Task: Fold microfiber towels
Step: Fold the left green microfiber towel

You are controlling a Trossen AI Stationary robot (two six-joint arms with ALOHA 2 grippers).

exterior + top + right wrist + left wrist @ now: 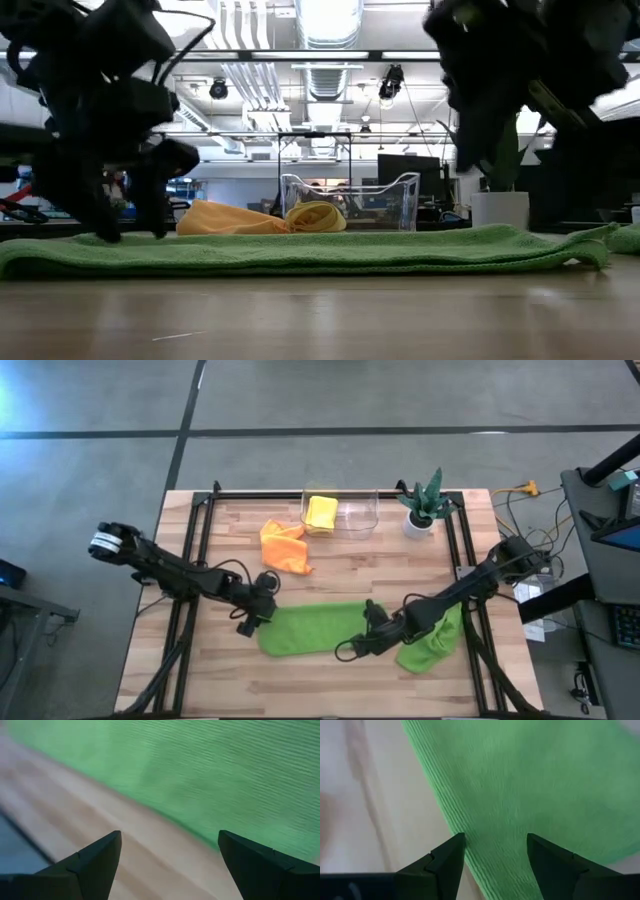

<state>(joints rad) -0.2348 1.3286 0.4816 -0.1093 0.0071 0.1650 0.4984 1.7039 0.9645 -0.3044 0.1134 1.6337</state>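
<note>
Your left gripper (247, 622) sits at the left end of the flat green towel (312, 628), low over the table. Its fingers (451, 857) are parted, and in the left wrist view they straddle the towel's edge, one tip over bare wood and the other over the green cloth; nothing is pinched between them. Whether the tips actually touch the cloth, you cannot tell.

Your right gripper (352, 650) is at the towel's right end, on its front edge. Its fingers (100, 855) are spread wide and hold nothing; in the right wrist view, wood shows between them and the green edge lies just beyond.

The table (330, 690) is pale wooden planks with a black frame running along its sides and back. Near the back edge stands a clear plastic bin (352, 510) with the yellow towel (321, 513) inside it at the left end. The orange towel (284, 545) lies crumpled just beside the bin on the left. A spiky plant in a white pot (422, 510) stands at the back right. Beyond the table, the low view looks into a bright room with ceiling ducts and lamps.

The flat green towel is stretched into a long strip, its long axis running left to right across the front middle of the table, between the two grippers. The second green towel (432, 645) lies bunched under your right arm, near the right side of the table.
</note>
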